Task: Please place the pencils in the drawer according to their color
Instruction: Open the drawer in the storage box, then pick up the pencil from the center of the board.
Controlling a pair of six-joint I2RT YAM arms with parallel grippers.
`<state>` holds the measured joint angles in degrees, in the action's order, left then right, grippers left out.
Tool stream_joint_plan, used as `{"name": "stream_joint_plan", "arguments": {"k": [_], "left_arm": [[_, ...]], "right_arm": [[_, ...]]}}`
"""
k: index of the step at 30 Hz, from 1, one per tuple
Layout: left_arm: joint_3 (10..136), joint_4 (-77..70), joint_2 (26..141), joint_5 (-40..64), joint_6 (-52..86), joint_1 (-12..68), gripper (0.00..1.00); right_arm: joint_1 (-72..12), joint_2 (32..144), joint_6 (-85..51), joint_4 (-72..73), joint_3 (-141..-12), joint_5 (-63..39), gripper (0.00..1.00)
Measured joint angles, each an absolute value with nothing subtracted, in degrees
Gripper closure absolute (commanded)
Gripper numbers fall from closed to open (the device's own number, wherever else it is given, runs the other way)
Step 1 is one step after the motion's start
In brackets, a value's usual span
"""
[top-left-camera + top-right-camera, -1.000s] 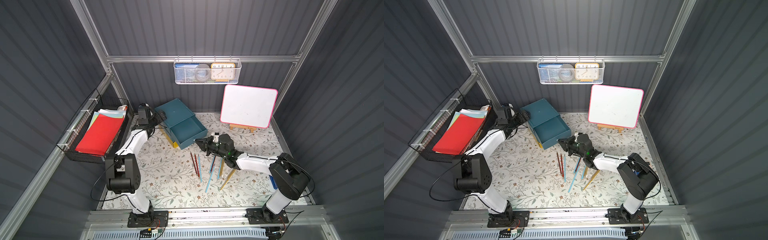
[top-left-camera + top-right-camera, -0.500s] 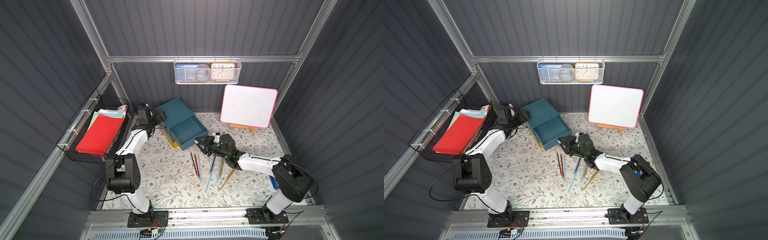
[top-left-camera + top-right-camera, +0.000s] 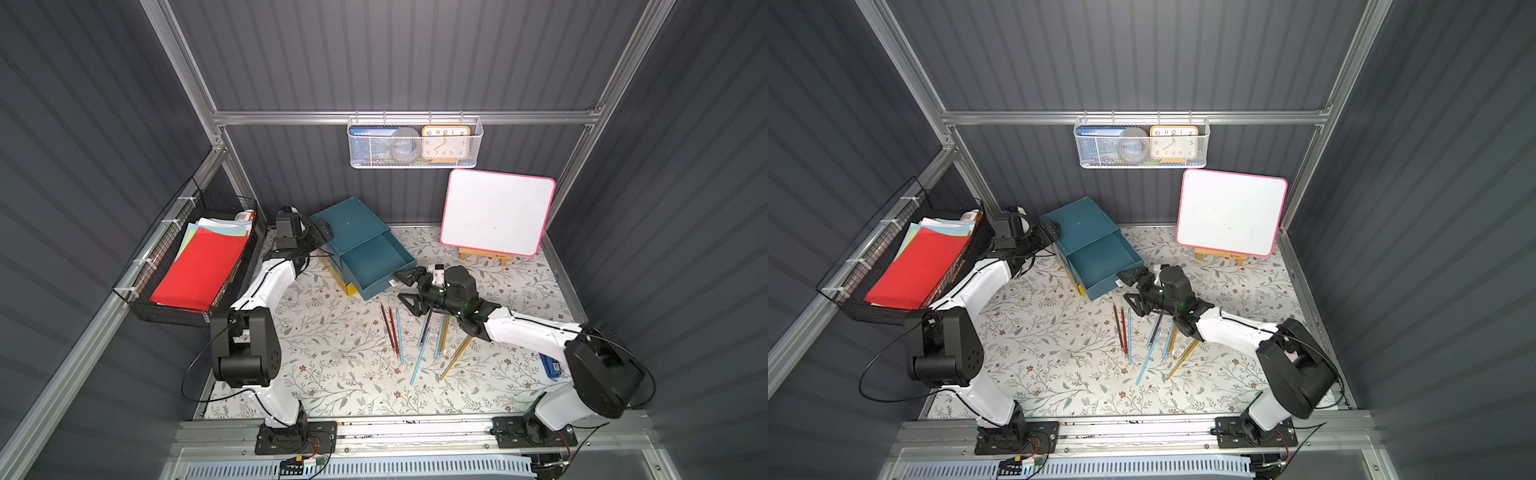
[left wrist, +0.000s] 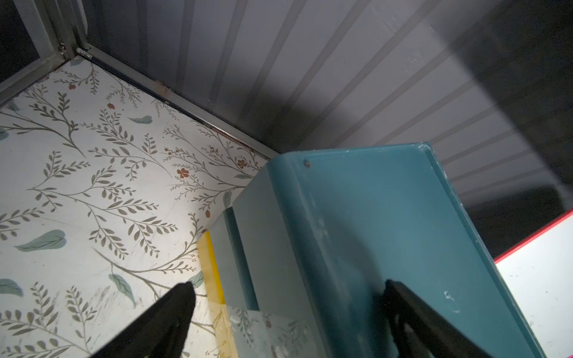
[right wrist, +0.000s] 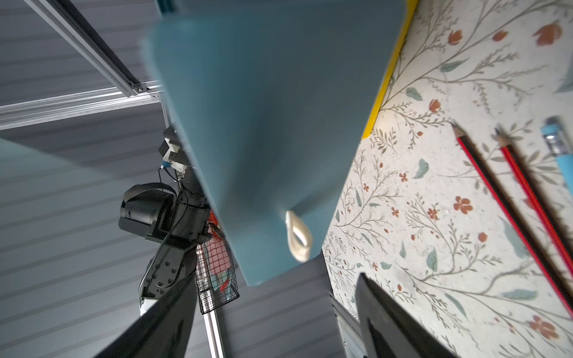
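**Sorting not yet begun: drawer open, every pencil on the table**

Only the preparatory step can be counted as done. The top drawer (image 3: pixel 370 259) of the teal drawer unit (image 3: pixel 349 218) is pulled well out. In both top views its inside is bare, with no pencil in it.

The pencils (image 3: pixel 419 336) all lie loose on the flowered table (image 3: pixel 332 374), just in front of the open drawer. Two dark red ones (image 3: pixel 390 328) and a light blue one (image 3: pixel 400 336) lie side by side. Beside them a mixed fan of light blue, red and gold-yellow (image 3: pixel 455 357) pencils partly overlaps under the right arm, so an exact count cannot be made.

The right claw (image 3: pixel 409 287) is spread wide and holds nothing. It is held near the drawer's front corner. In the right wrist view the small white pull loop (image 5: pixel 297 237) hangs free ahead of the jaws and is not pinched.

The left claw (image 4: pixel 290 285) is also spread, set astride the back corner of the unit with one finger over its top and the other out over the table. Whether it actually presses on the unit cannot be told.

A yellow edge (image 3: pixel 348 286) shows beneath the teal drawer (possibly a second drawer, though this is not clear). If colours are meant to go to separate drawers, more opening is probably needed.

The whole sorting is judged to be left: each pencil must be picked up, carried and laid in by colour. The overlapped fan is likely to be the awkward part.
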<state>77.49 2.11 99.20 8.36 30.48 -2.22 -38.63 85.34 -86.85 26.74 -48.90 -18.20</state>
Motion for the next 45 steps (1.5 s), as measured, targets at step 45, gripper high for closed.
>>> {"name": "stream_joint_plan", "arguments": {"k": [45], "left_arm": [[74.9, -1.7, 98.7, 11.4, 30.6, -2.1, 0.0]], "right_arm": [[-42.6, 89.1, -55.1, -21.2, -58.8, -6.5, 0.22]]}}
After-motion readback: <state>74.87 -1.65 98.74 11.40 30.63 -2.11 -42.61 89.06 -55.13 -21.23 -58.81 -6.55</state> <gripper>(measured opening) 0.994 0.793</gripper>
